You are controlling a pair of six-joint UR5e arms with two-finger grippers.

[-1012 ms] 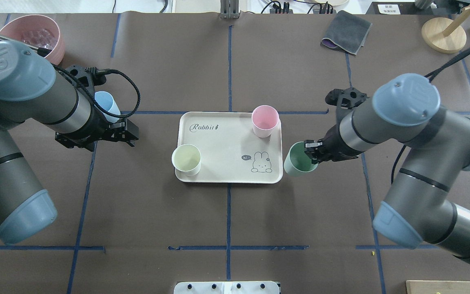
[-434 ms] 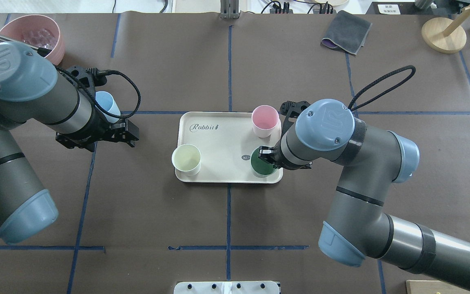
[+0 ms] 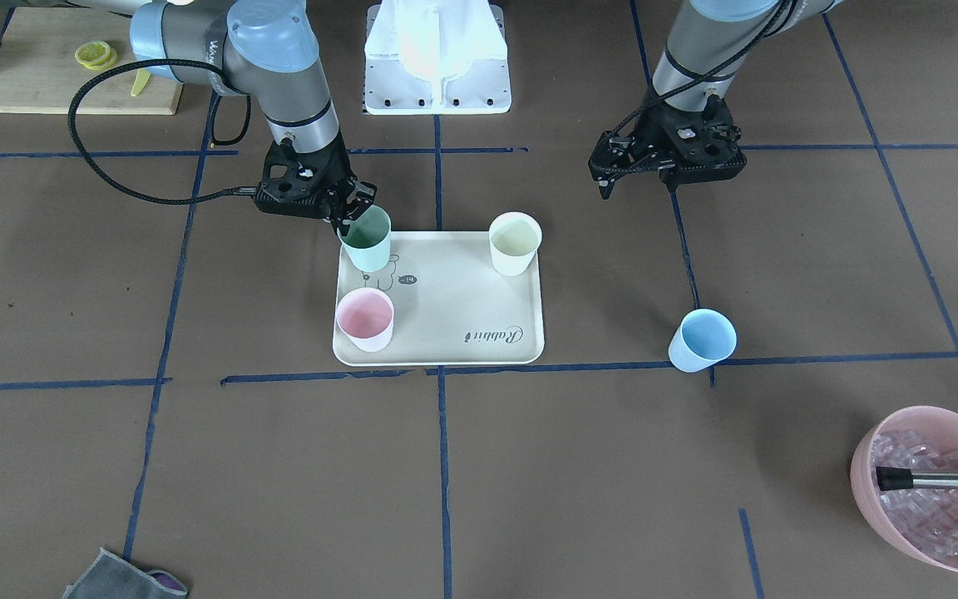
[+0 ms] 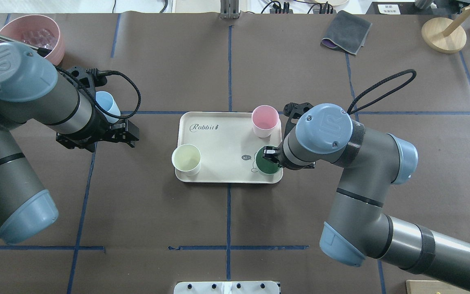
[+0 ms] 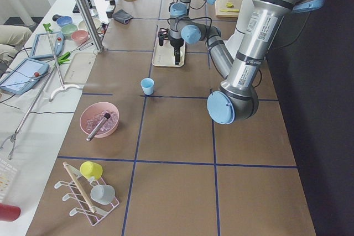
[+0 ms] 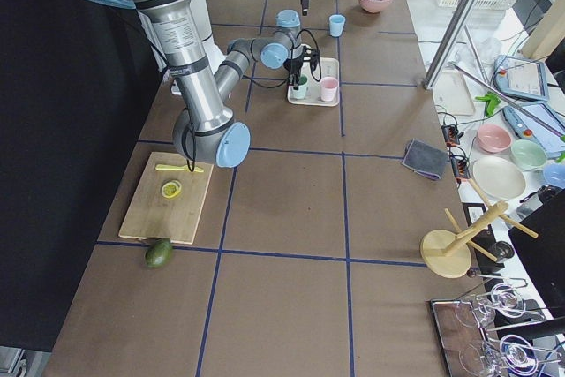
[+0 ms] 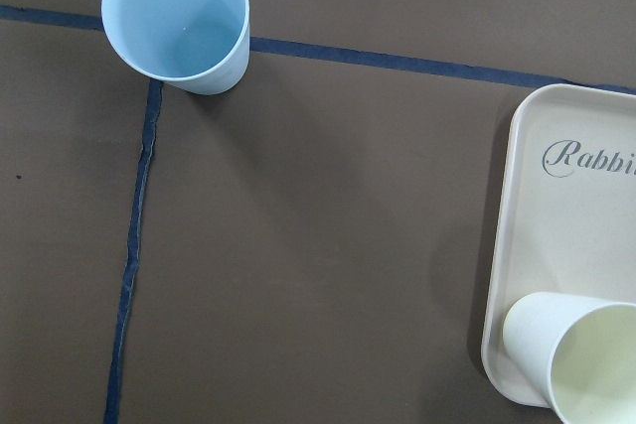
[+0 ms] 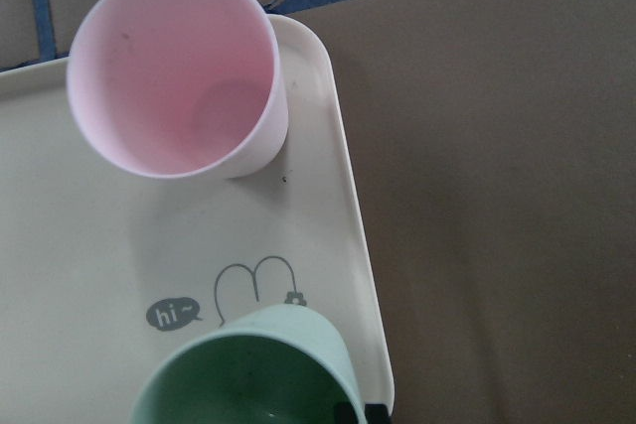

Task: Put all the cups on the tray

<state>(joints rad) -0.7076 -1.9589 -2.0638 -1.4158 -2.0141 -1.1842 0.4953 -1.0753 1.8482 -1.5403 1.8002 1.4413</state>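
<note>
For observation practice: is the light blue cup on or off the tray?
Off: the light blue cup stands on the table, apart from the tray.

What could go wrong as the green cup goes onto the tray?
The right end effector holds the green cup at the tray's corner rim; released there, it may tip or land on the rim. The blue cup stands off the tray, off-centre under the left end effector; a misaligned descent could knock it over.

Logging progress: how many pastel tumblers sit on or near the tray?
4. Pink plastic tumbler and cream-yellow tumbler on the cream rectangular tray; mint green tumbler, gripped by the right tool, at its corner; light blue tumbler on the table off it.
</note>
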